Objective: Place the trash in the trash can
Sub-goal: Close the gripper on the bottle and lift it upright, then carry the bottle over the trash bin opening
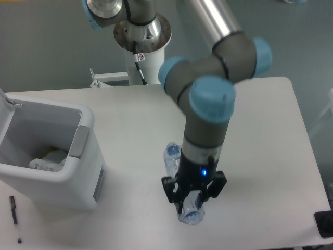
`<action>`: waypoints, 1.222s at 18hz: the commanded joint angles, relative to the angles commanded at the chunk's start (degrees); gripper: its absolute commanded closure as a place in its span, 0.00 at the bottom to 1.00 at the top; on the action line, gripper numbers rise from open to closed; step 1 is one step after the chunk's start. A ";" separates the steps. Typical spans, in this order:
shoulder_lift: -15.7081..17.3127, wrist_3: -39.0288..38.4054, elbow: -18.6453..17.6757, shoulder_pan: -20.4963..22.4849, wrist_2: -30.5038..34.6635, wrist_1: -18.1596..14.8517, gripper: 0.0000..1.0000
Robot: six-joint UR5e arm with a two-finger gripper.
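My gripper [193, 198] points down over the front middle of the table and is shut on the trash, a clear bluish crushed plastic bottle [172, 159]. The bottle lies slanted between the fingers, its cap end up-left and its base [192, 215] sticking out below. It looks raised off the table. The trash can [78, 172], a white bin with a grey side panel, stands open at the left edge, well left of the gripper. A white crumpled wrapper [49, 159] lies inside it.
A thin black pen [15, 217] lies on the table in front of the bin. A black object [324, 224] sits at the table's front right corner. The robot's base column [143, 57] stands behind the table.
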 joint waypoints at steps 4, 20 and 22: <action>3.43 -1.05 0.35 -0.26 -8.53 0.35 0.71; 6.51 -1.32 1.59 -11.60 -15.84 3.69 0.70; 6.51 -1.32 1.15 -12.91 -15.67 3.78 0.70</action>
